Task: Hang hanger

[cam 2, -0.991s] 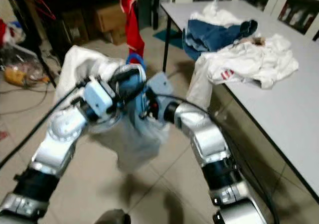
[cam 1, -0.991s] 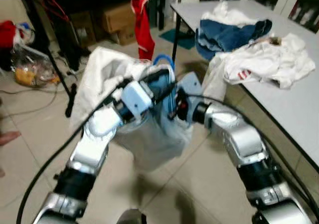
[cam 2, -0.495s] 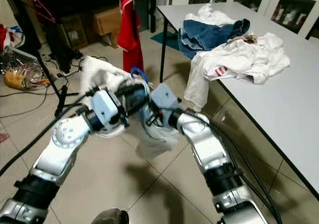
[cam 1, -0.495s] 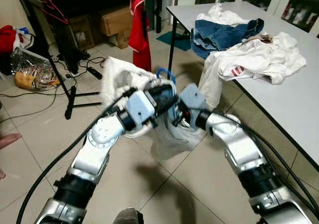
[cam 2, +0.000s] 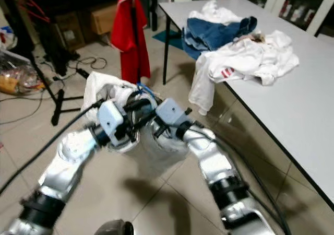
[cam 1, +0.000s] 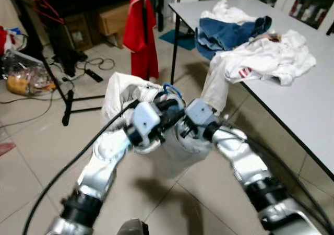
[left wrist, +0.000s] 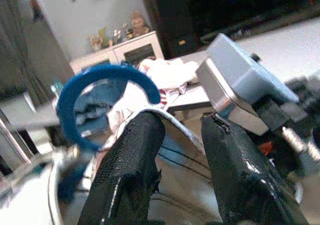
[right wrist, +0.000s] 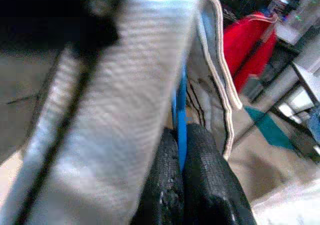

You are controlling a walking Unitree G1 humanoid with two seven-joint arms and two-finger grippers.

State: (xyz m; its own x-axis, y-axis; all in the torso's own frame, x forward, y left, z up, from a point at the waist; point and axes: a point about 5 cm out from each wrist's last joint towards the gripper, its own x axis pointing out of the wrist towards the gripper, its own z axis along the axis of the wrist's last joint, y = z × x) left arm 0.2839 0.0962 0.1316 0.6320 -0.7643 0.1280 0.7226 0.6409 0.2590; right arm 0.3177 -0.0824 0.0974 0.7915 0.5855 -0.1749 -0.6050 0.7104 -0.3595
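Tiled floor (cam 1: pixel 31 141) with open room at nine o'clock: right tool (right wrist: pixel 181 180) pinched shut on the blue hanger (left wrist: pixel 107 102), left tool (left wrist: pixel 175 172) parted around the garment's edge beside the hook, white garment (cam 1: pixel 122 91) draped soft and light, tabletop (cam 1: pixel 313 104) edge crowding three o'clock.

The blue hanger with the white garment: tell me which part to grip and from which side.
Grip the blue hanger on its bar just below the hook, coming from the robot's right; the right gripper is pinched on that thin blue edge already. The white garment drapes everything lower, so only this part is bare. The left gripper sits beside the hook.
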